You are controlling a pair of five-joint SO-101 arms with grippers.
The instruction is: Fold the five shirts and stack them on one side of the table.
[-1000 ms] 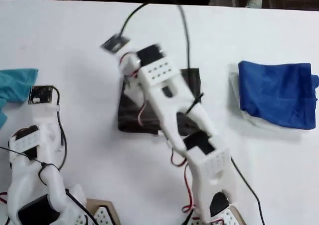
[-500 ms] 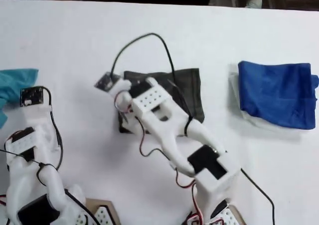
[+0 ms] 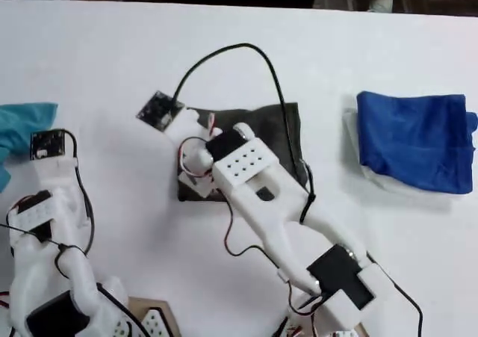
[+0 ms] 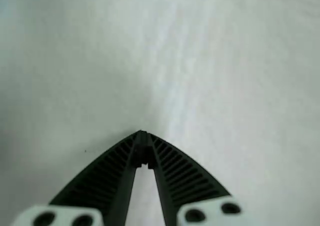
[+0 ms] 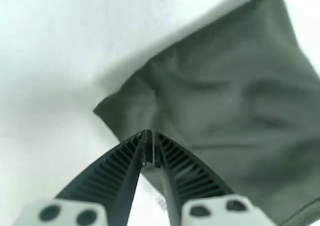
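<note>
At the centre of the high view, one dark grey folded shirt (image 3: 284,131) lies flat on the white table (image 3: 97,53), its longer side running left to right. My right gripper (image 5: 149,148) is closed tip to tip at its edge; whether cloth is caught, I cannot tell. One blue folded shirt (image 3: 414,139) lies at right, also long left to right. One teal shirt (image 3: 22,128) sits at the left edge. My left gripper (image 4: 142,148) is closed over bare table.

The dark grey shirt (image 5: 225,95) is soft, matt cloth, lightly creased. The tabletop (image 3: 97,60) is smooth, matt white. The right gripper (image 5: 149,147) is ribbed black plastic.
</note>
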